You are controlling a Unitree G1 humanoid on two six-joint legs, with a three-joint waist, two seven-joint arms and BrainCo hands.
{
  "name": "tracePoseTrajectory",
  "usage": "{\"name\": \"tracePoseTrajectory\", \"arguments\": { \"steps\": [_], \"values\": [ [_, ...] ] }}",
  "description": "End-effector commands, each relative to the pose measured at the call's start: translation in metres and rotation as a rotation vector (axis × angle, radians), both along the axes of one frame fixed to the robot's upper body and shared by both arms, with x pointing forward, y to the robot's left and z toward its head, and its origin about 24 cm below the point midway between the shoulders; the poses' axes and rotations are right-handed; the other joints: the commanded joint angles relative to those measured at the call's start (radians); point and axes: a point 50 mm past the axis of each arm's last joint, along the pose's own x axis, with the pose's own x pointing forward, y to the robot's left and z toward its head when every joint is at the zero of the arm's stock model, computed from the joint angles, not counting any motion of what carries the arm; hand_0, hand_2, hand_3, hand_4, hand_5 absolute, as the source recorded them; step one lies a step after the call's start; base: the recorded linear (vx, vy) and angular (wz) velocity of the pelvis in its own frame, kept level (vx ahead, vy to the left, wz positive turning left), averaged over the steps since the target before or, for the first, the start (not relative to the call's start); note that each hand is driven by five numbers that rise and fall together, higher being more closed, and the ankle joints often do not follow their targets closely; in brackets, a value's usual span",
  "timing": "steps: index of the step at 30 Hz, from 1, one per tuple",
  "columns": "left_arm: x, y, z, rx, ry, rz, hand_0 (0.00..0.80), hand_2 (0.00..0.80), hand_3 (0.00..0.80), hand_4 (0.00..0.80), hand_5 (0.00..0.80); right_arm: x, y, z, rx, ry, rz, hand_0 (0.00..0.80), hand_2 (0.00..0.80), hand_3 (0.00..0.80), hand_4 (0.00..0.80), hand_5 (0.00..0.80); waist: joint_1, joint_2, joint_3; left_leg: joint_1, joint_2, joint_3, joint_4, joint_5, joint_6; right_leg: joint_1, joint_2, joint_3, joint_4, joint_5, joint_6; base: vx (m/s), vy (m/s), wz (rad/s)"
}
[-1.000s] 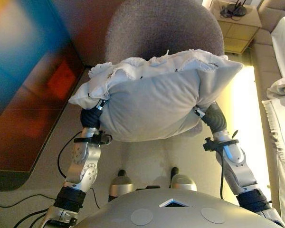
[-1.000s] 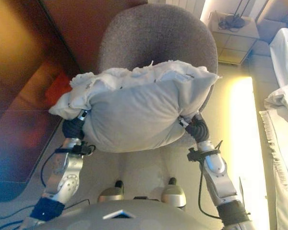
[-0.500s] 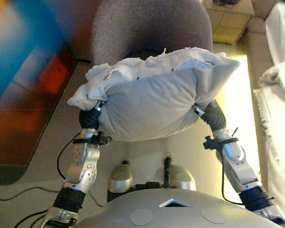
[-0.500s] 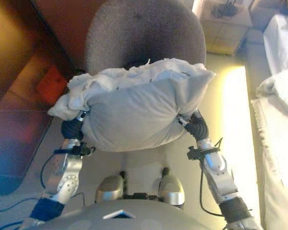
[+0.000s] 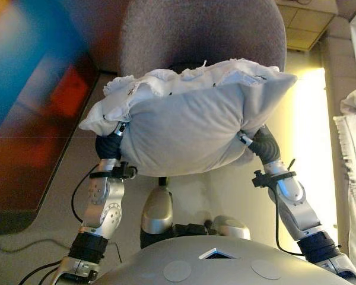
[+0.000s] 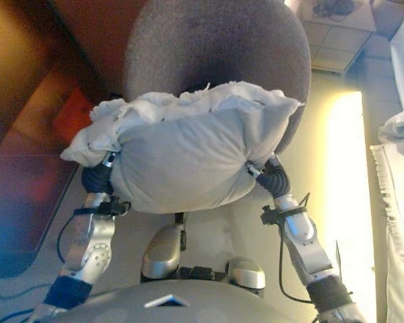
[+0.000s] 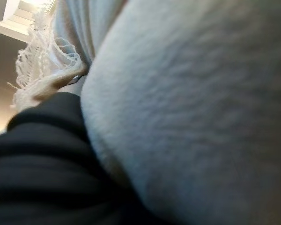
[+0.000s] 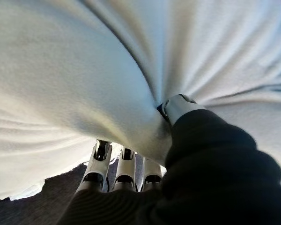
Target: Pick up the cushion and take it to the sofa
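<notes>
I hold the pale grey cushion (image 5: 187,127) off the floor between my two hands, in front of the rounded grey armchair (image 5: 202,32). My right hand (image 8: 178,107) presses its thumb into one end of the cushion, with my fingers (image 8: 125,168) reaching under it, so this hand pinches the fabric. My left hand (image 5: 110,145) is at the opposite end; I cannot tell its finger state because the cushion hides the fingers. Beige floor (image 5: 308,136) lies below. White fringed fabric (image 6: 394,202) lies at my right. Only the left wrist view shows the cushion's lace trim (image 7: 42,70) at close range.
</notes>
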Motion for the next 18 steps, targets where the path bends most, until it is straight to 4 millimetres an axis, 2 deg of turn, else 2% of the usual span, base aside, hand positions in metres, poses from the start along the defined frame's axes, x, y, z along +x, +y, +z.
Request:
{"name": "tracePoseTrajectory", "arguments": {
  "steps": [1,2,4,5,7,9,10,12,14,16,18],
  "values": [
    [0.003,-0.027,0.040,0.055,-0.247,-0.181,0.800,0.800,0.800,0.800,0.800,0.004,0.025,0.060,0.135,-0.328,0.106,0.800,0.800,0.800,0.800,0.800,-0.018,0.009,-0.140,-0.059,0.023,-0.059,-0.091,0.008,0.015,0.068,-0.027,-0.082,0.163,0.376,0.099,0.445,0.203,0.12],
    [0.005,-0.028,0.042,0.063,-0.250,-0.181,0.800,0.800,0.800,0.800,0.800,0.004,0.029,0.059,0.140,-0.331,0.105,0.800,0.800,0.800,0.800,0.800,-0.019,0.026,-0.147,-0.035,0.013,-0.077,-0.091,-0.010,0.027,0.025,-0.036,-0.085,0.261,0.417,0.098,0.433,0.189,0.13],
    [0.009,-0.028,0.043,0.073,-0.244,-0.168,0.800,0.800,0.800,0.800,0.800,0.007,0.035,0.057,0.145,-0.324,0.106,0.800,0.800,0.800,0.800,0.800,-0.033,0.040,-0.151,0.004,-0.001,-0.083,-0.093,-0.035,0.040,-0.059,-0.037,-0.077,0.349,0.452,0.090,0.392,0.152,-0.03],
    [0.011,-0.027,0.044,0.072,-0.239,-0.161,0.800,0.800,0.800,0.800,0.800,0.007,0.037,0.057,0.147,-0.321,0.105,0.800,0.800,0.800,0.800,0.800,-0.047,0.058,-0.147,0.027,0.000,-0.107,-0.098,-0.041,0.046,-0.126,0.023,-0.071,0.314,0.450,0.075,0.387,0.093,0.07],
    [0.012,-0.025,0.045,0.071,-0.236,-0.173,0.800,0.800,0.800,0.800,0.800,0.004,0.037,0.057,0.147,-0.324,0.098,0.800,0.800,0.800,0.800,0.800,-0.080,0.044,-0.130,0.075,-0.046,-0.131,-0.111,-0.054,0.052,-0.207,0.055,-0.105,0.259,0.395,0.062,0.377,0.033,0.11],
    [0.013,-0.025,0.045,0.076,-0.239,-0.183,0.800,0.800,0.800,0.800,0.800,0.004,0.036,0.057,0.147,-0.336,0.097,0.800,0.800,0.800,0.800,0.800,-0.103,0.047,-0.112,0.131,-0.060,-0.154,-0.128,-0.070,0.046,-0.279,0.041,-0.162,0.161,0.384,0.042,0.290,-0.039,0.32],
    [0.012,-0.025,0.044,0.077,-0.242,-0.183,0.800,0.800,0.800,0.800,0.800,0.004,0.036,0.057,0.147,-0.339,0.098,0.800,0.800,0.800,0.800,0.800,-0.108,0.047,-0.107,0.146,-0.062,-0.159,-0.134,-0.074,0.044,-0.289,0.038,-0.173,0.139,0.384,0.039,0.315,-0.091,0.34],
    [0.010,-0.027,0.044,0.075,-0.248,-0.190,0.800,0.800,0.800,0.800,0.800,0.004,0.033,0.056,0.145,-0.347,0.095,0.800,0.800,0.800,0.800,0.800,-0.141,0.040,-0.080,0.204,-0.075,-0.176,-0.156,-0.104,0.039,-0.331,0.025,-0.186,-0.007,0.412,0.039,0.401,-0.150,0.36],
    [0.007,-0.031,0.043,0.073,-0.255,-0.197,0.800,0.800,0.800,0.800,0.800,0.005,0.033,0.056,0.141,-0.352,0.092,0.800,0.800,0.800,0.800,0.800,-0.175,0.019,-0.067,0.257,-0.091,-0.193,-0.165,-0.154,0.031,-0.381,-0.009,-0.175,-0.183,0.510,0.058,0.437,-0.209,0.32],
    [0.006,-0.035,0.043,0.074,-0.260,-0.206,0.800,0.800,0.800,0.800,0.800,0.008,0.035,0.058,0.141,-0.358,0.089,0.800,0.800,0.800,0.800,0.800,-0.195,0.014,-0.055,0.303,-0.087,-0.223,-0.170,-0.203,0.031,-0.424,-0.032,-0.154,-0.251,0.583,0.075,0.452,-0.213,0.45],
    [0.007,-0.036,0.043,0.073,-0.259,-0.207,0.800,0.800,0.800,0.800,0.800,0.010,0.036,0.058,0.139,-0.358,0.087,0.800,0.800,0.800,0.800,0.800,-0.211,0.013,-0.048,0.341,-0.068,-0.248,-0.165,-0.246,0.034,-0.449,-0.044,-0.127,-0.255,0.616,0.086,0.443,-0.212,0.39]
  ]
}}
